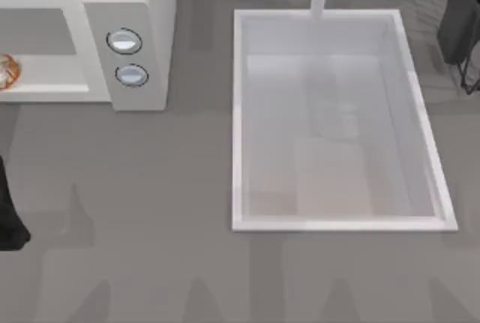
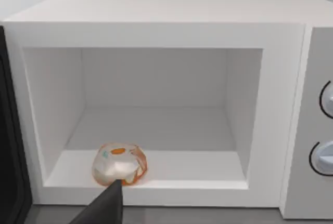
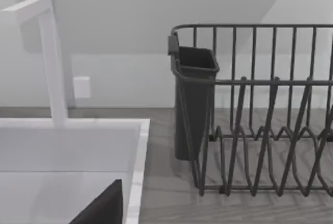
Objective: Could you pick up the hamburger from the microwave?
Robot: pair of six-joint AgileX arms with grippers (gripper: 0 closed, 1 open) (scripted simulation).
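Top view: a grey table holds a white microwave [image 1: 112, 23] at the far left and a large white rectangular sink basin [image 1: 330, 222] to the right of centre. The microwave has two round silver-blue dials [image 1: 124, 41] on its right-hand panel, one above the other. Its white cavity is open, and the hamburger [image 1: 7, 72], small, round and orange-brown with whitish patches, sits on the cavity floor at the very left edge of the picture. A dark part of the left arm [image 1: 9, 214] shows at the left edge, near the front of the table, well apart from the microwave. A dark part of the dish rack [image 1: 459, 16] shows at the far right corner, beside the sink.

Left wrist view: the camera faces straight into the open microwave [image 2: 156, 31]. The hamburger [image 2: 119, 163] rests near the front lip of the cavity floor. One dark fingertip [image 2: 104, 206] of the left gripper points up toward it, just short of it, holding nothing.

Right wrist view: a white faucet [image 3: 49, 57] stands behind the sink [image 3: 138, 151], next to a dark wire dish rack [image 3: 260, 109] with a dark cup holder [image 3: 192, 99]. One dark fingertip [image 3: 104, 208] of the right gripper shows, holding nothing. I cannot tell how far apart either gripper's fingers stand.
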